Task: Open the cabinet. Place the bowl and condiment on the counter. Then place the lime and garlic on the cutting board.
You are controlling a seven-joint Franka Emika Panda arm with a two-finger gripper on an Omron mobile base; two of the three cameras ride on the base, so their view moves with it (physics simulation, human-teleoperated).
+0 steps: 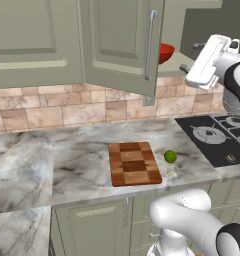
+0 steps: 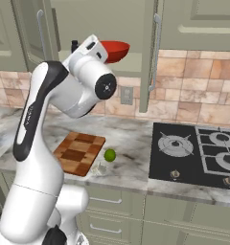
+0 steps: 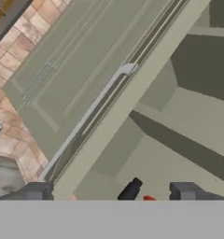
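The gripper (image 3: 111, 191) hangs wide open and empty, raised at the mouth of the cabinet (image 1: 119, 40), whose left door stands swung out. Just beyond its fingertips, on the shelf inside, sit the condiment (image 3: 129, 190) and the red bowl (image 2: 114, 50). Below on the counter (image 1: 77, 150), the lime (image 1: 170, 156) and the pale garlic (image 1: 171, 171) lie just right of the cutting board (image 1: 134, 163).

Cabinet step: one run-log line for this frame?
cabinet: doors open | tool: open, empty | bowl: on shelf | lime: beside cutting board
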